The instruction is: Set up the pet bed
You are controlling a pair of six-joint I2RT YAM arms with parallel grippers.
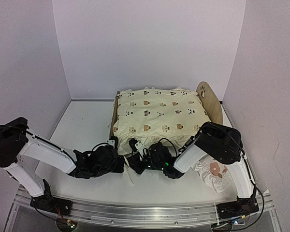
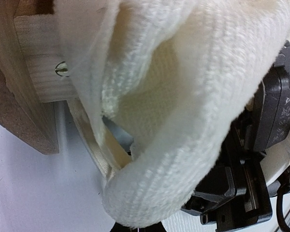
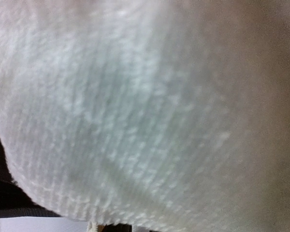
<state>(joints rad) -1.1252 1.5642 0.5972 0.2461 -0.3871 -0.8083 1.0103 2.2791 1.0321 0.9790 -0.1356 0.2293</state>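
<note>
Nearest, on the right, a small white pillow (image 1: 213, 173) with a brown flower lies on the table (image 1: 82, 130), partly under the right arm. Both arms reach low to the middle of the table. A thin white string (image 1: 129, 176) hangs down between them.

The left end effector (image 1: 115, 151) is closed tight, right at the near edge of the cushion (image 1: 159, 113). I cannot tell if it pinches the cloth. The right end effector (image 1: 137, 153) is just beside it, also at the cushion's edge. Its own camera sees only cream cloth, so I cannot tell how wide it is or if it holds anything.

The left wrist camera shows the cushion's thick edge (image 2: 183, 121) hanging over the pale wood (image 2: 36, 63) of the bed.

The bed (image 1: 115, 110) stands behind the arms, in the middle of the table near the back wall. The cushion, with little animals on it, lies on top and hides almost all of it. The round headboard (image 1: 208, 99) with paw holes sticks up at the right end.
</note>
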